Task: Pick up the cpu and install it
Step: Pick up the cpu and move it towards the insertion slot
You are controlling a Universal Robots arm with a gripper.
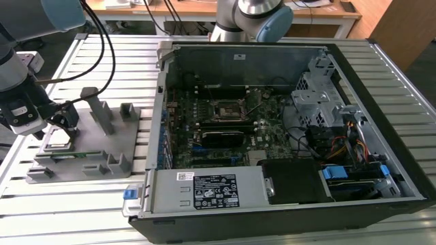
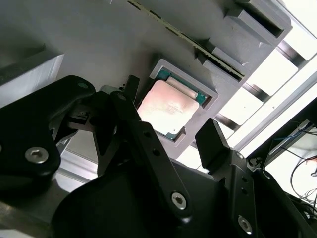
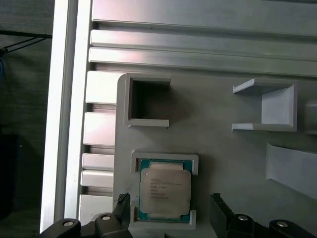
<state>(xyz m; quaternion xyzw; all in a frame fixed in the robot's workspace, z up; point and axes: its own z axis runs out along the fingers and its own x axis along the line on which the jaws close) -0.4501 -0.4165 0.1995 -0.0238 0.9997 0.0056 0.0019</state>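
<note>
The cpu [image 3: 164, 192], a flat square chip with a silver top, lies in a shallow pocket of the grey fixture tray [image 3: 218, 148]. In both wrist views my gripper [image 3: 168, 204] is open just above it, one black finger on each side, and neither touches the chip. The second wrist view shows the cpu [image 2: 167, 107] between the fingertips [image 2: 132, 88] of my gripper [image 2: 171, 111]. In the exterior view my gripper [image 1: 63, 126] hangs over the cpu [image 1: 57, 140] at the tray's [image 1: 95, 153] left part.
An open computer case [image 1: 272, 132] lies at the exterior view's right, its motherboard socket [image 1: 227, 109] uncovered and a black heatsink block [image 1: 221, 138] below it. Grey posts [image 1: 102, 115] rise from the tray beside my gripper. Everything rests on a slatted aluminium table [image 1: 81, 204].
</note>
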